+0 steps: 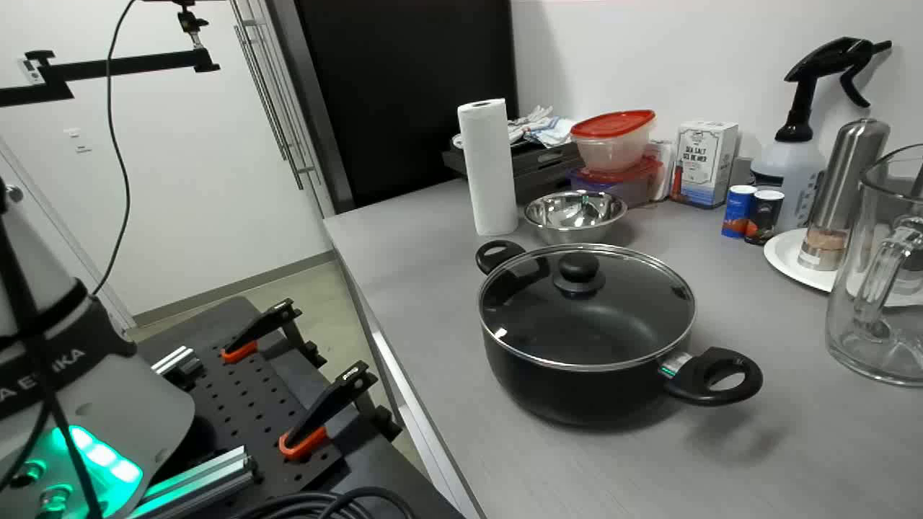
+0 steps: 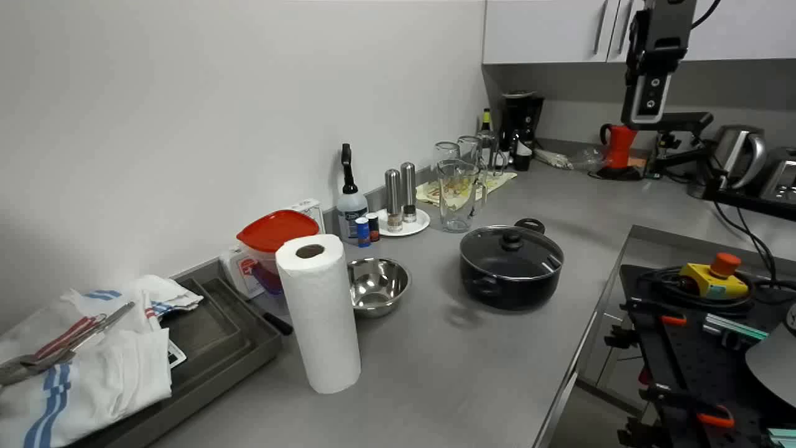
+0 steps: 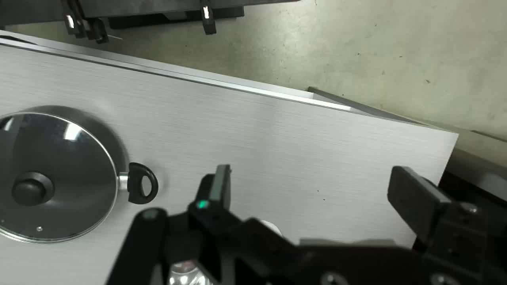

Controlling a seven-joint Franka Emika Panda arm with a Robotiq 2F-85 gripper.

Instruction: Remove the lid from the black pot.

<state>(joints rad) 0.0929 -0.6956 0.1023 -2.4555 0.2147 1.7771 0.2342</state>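
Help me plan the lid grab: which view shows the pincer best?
The wrist view: it shows both fingers of the pincer, spread wide apart. Otherwise the pincer appears only in an exterior view, hanging above the counter, and there the gap can't be made out.

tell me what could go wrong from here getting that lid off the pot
In the wrist view, the knob lies off to the side of the open gripper, so lowering straight down would likely miss it. The knob looks rounded, so the lid might slip and drop onto the black pot. The glass pitcher and upright paper towel roll stand nearby and might topple if the lid swings wide.
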